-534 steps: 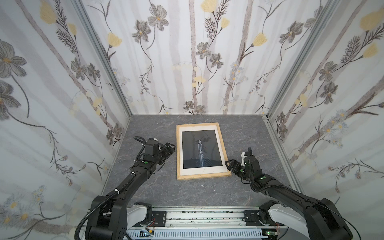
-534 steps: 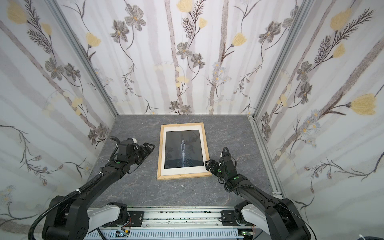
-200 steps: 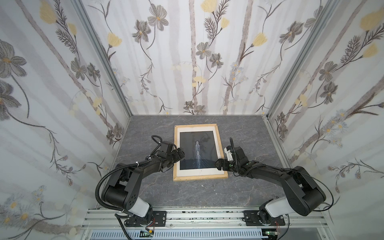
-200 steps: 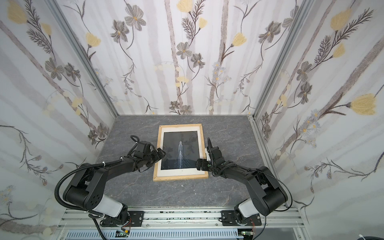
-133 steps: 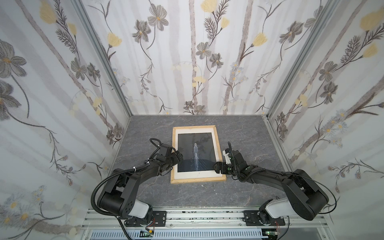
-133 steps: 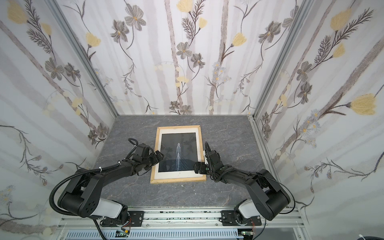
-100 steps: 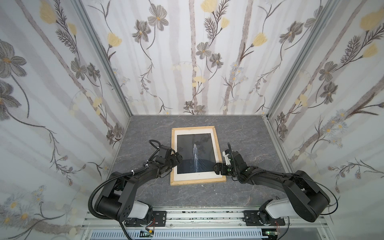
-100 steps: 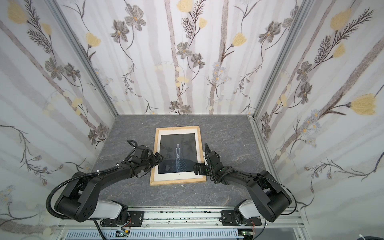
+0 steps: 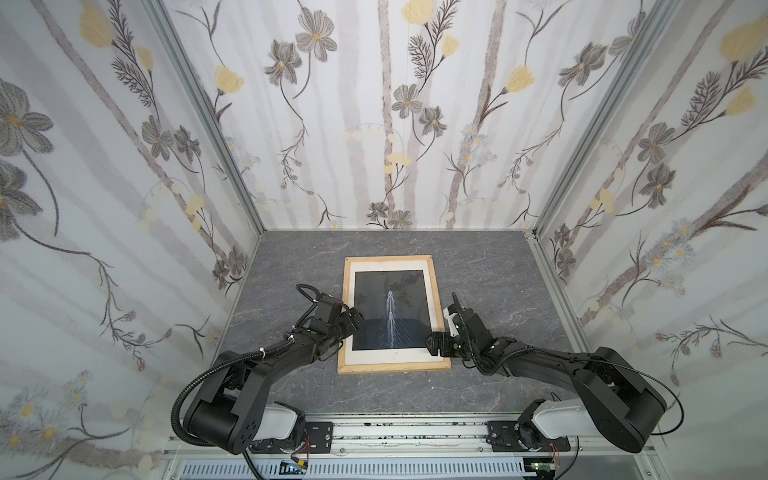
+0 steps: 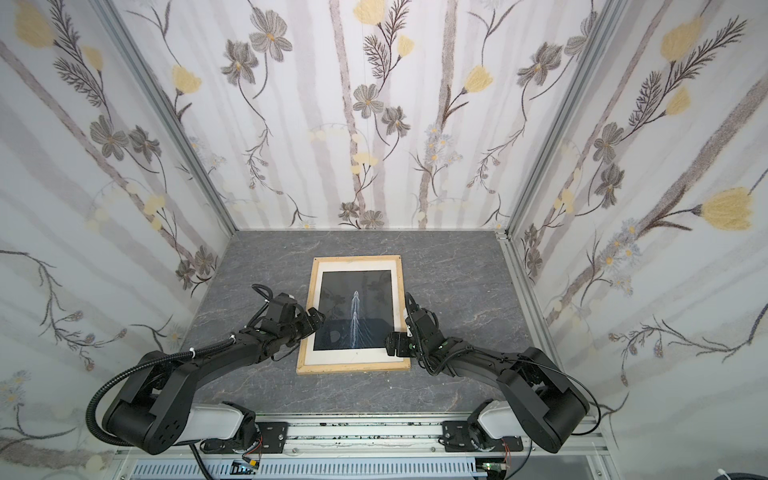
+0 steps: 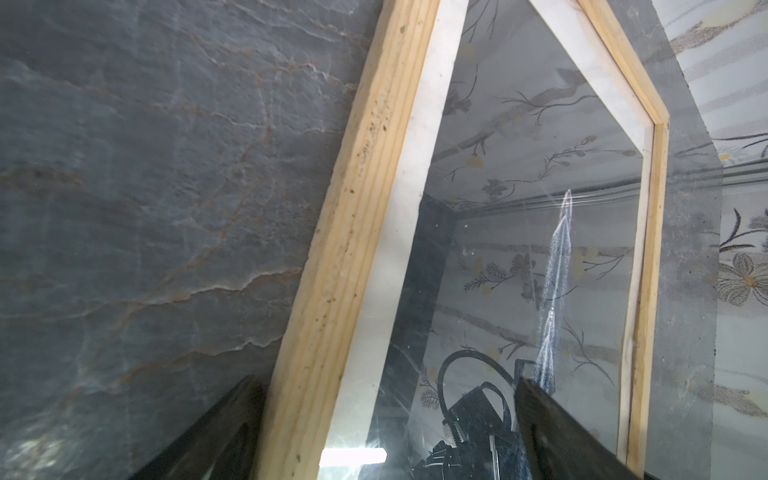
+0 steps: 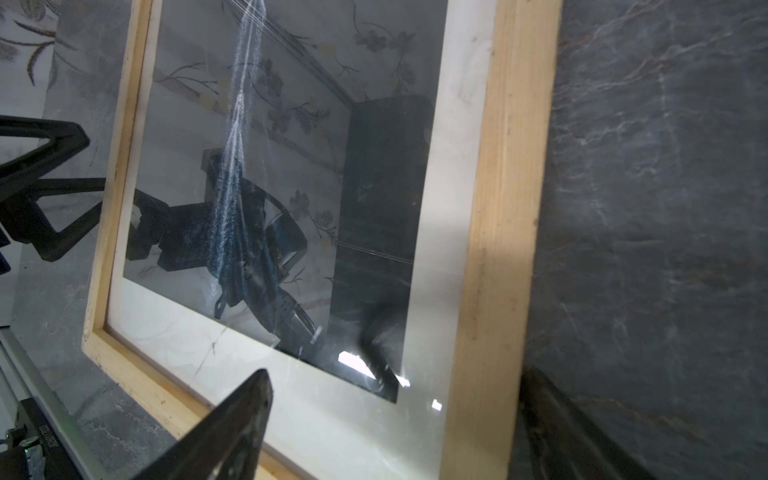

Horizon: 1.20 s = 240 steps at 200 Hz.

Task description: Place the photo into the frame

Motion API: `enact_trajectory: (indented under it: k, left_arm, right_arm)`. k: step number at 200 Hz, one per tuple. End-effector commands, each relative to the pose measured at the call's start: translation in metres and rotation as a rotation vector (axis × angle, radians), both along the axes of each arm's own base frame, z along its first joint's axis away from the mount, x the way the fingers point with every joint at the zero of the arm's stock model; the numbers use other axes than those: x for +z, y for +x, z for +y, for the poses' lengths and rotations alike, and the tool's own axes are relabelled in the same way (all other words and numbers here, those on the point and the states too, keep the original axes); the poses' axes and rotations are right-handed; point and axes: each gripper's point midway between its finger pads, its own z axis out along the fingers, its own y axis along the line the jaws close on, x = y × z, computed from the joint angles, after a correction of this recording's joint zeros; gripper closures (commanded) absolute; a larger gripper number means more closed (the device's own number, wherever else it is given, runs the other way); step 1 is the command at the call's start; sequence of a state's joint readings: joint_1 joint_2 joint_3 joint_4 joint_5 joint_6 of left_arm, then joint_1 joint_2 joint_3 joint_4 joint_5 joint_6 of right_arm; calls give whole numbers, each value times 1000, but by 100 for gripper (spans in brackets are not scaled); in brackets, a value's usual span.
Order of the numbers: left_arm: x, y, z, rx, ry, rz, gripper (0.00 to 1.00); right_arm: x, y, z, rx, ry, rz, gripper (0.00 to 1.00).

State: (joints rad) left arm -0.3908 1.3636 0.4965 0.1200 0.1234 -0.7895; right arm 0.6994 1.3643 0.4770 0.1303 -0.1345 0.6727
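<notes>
Along the bottom edge in both top views runs a metal rail (image 9: 395, 432) (image 10: 365, 432) that carries the bases of two black arms. The left arm (image 9: 257, 365) rises from the lower left and the right arm (image 9: 561, 361) from the lower right, both reaching in toward the middle of the picture. Between them, just below centre, the frame (image 9: 395, 368) (image 10: 353, 368) lies on the grey marbled table (image 9: 478, 266) with its long sides running away from the rail. The photo (image 9: 390, 311) (image 10: 353, 311) sits inside it, dark side up, with its white streak running up the middle and a white border (image 9: 390, 355) around it. The left fingers (image 9: 355, 320) (image 10: 314, 318) are at the frame's left side, about halfway up it. In the left wrist view they stand wide apart (image 11: 216, 436), with the wooden strip (image 11: 345, 257) between them. One is outside on the table close against the wood, and the other is over the glass, clamped on nothing. The right fingers (image 9: 434, 344) (image 10: 395, 344) are at the frame's right side, nearer its lower corner. In the right wrist view they are likewise spread wide (image 12: 224, 436), straddling that strip (image 12: 498, 249). One hangs over the white border and the other is out over the table. The glass (image 12: 291, 166) mirrors the arms and the wallpaper. Beyond the frame the table is bare stone up to the flowered wall (image 9: 395, 124) filling the upper part of the picture.
</notes>
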Motion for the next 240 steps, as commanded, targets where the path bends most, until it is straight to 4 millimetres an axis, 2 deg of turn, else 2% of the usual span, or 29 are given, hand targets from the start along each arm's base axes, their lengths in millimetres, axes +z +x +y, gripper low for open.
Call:
enact_trajectory:
  k: [1,72,122,150,159,185,240]
  left_arm:
    - [4,-17,-27,-81,-138,58,7]
    - [3,-23,-26,-76,-146,53,7]
    - [4,-22,-24,-73,-129,47,7]
    - [7,-20,-20,-72,-97,40,1]
    - [9,-19,-18,-68,-78,34,0]
    - [13,-15,-11,-49,-36,26,0]
    - [30,-3,-9,-47,-1,-6,0]
  right_arm:
    - [-1,-30,17,93,85,135,10]
    - [0,-32,15,84,78,137,10]
    - [-1,-26,13,63,55,124,8]
    - [0,-22,11,51,29,118,4]
    - [1,-21,10,45,21,113,0]
    - [7,-18,8,36,20,91,0]
    - [23,-11,3,15,14,36,0]
